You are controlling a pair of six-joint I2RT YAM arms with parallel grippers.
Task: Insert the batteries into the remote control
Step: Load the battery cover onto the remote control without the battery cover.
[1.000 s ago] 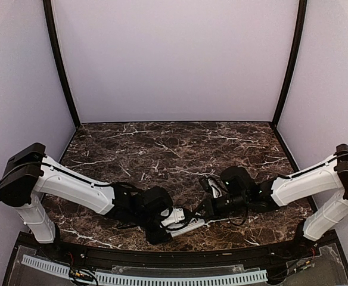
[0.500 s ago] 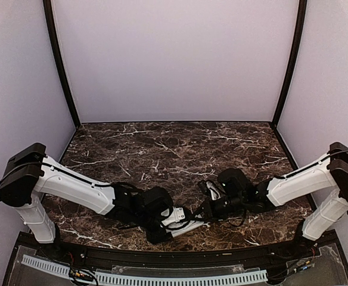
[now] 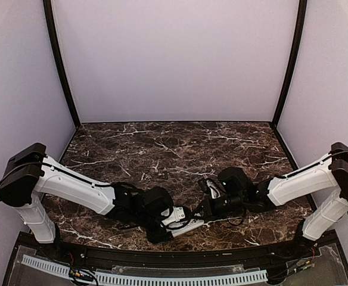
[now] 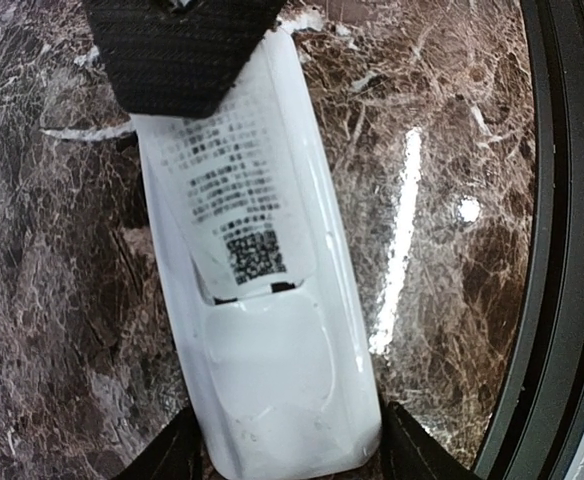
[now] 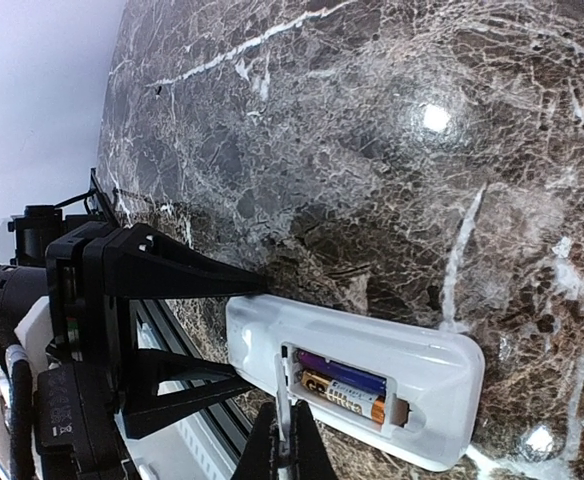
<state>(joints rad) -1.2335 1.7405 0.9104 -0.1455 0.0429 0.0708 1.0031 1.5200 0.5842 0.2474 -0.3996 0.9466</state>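
Marble-patterned table, dark brown with white veins. Both arms reach low to its near middle and meet there.

Remote control: white, oblong, lying back-up on the table close to the near edge.

Left gripper: fingers at medium width, one on each long side of the remote's end, closing on the casing.

Right gripper: fingers pinched fully together on a thin white battery cover. In the right wrist view the cover shows edge-on at the rim of the compartment. In the left wrist view it slopes over the remote's back, its far end under the black gripper.

Cover carries a printed label: several rows of small dark text, too blurred to read, and a square code near its lower edge.

Compartment is open. Two batteries lie in it side by side, lengthwise. One is violet. The other is gold and black with an orange end. There is lettering on it, not legible.
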